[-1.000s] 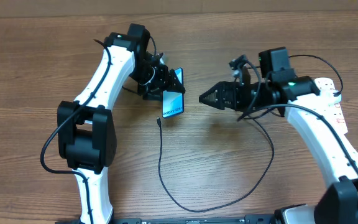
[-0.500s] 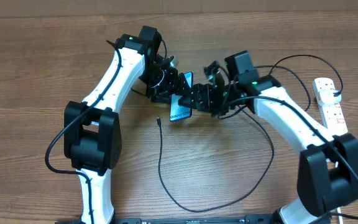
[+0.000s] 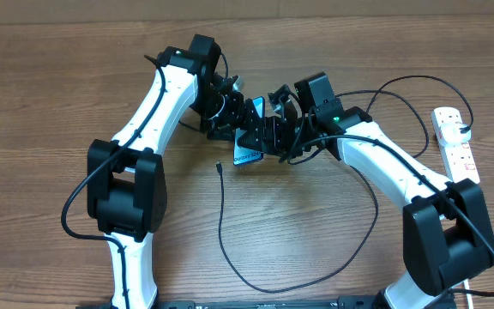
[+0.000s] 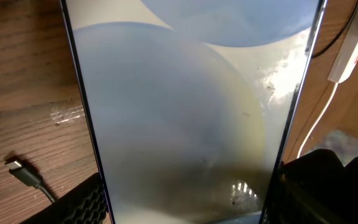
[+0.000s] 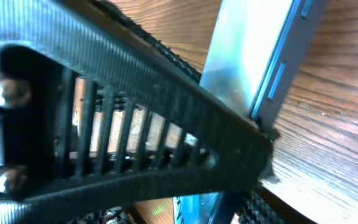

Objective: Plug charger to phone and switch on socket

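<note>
My left gripper (image 3: 237, 130) is shut on the phone (image 3: 245, 155) and holds it tilted above the table, glowing blue screen end down. In the left wrist view the phone (image 4: 185, 106) fills the frame between my finger pads (image 4: 185, 214). My right gripper (image 3: 269, 137) is open, its fingers on either side of the phone's lower end (image 5: 197, 210). The phone's blue edge (image 5: 253, 56) runs up the right wrist view. The charger's black connector tip (image 3: 219, 167) lies on the table just below the phone and also shows in the left wrist view (image 4: 18, 168). Its cable loops toward the front.
The socket (image 3: 458, 148), a white power strip with red switches, lies at the far right; part of it shows in the left wrist view (image 4: 357, 45). The charger cable (image 3: 256, 287) loops across the front middle, then back up toward the right arm (image 3: 401, 184).
My right gripper has swung left from the middle right over to the phone and closed in on it. My left gripper has shifted slightly right with the phone.
</note>
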### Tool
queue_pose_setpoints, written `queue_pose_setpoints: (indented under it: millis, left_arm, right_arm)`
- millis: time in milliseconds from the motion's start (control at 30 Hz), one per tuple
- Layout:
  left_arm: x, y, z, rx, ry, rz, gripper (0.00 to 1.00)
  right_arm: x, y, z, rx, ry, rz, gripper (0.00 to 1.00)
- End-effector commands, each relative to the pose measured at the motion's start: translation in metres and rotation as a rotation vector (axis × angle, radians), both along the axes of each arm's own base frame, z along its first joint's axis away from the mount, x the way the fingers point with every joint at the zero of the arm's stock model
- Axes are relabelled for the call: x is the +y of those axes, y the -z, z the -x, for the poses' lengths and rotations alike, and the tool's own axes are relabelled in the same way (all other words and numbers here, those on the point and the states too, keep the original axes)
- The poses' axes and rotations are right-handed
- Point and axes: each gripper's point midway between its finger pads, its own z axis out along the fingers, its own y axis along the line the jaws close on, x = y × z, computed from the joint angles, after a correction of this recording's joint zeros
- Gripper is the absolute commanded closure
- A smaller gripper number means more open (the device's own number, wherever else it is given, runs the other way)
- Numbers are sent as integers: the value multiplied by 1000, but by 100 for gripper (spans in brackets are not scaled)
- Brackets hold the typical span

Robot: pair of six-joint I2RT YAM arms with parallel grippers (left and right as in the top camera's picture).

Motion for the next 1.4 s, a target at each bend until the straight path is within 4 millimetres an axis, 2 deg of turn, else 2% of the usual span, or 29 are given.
queue_pose_setpoints:
  millis: [0, 300, 467, 833, 1033, 1367]
  left_arm:
    - [-8, -17, 5, -30, 32, 51, 35]
    - [-9, -18, 2, -41, 32, 55, 35]
    - [-9, -18, 2, -42, 32, 55, 35]
    - [-9, -18, 2, -44, 33, 56, 34]
    - [-10, -18, 2, -42, 33, 63, 35]
    - [-10, -18, 2, -42, 33, 63, 35]
  right_arm:
    - [0, 1, -4, 5, 34, 17, 41]
    - [4, 2, -3, -8, 25, 11, 61]
    - [1, 5, -6, -17, 40, 32, 68]
    - [1, 5, -9, -33, 48, 37, 70]
    - [-4, 15, -11, -41, 71, 78, 69]
    - [-1, 17, -11, -64, 73, 104, 70]
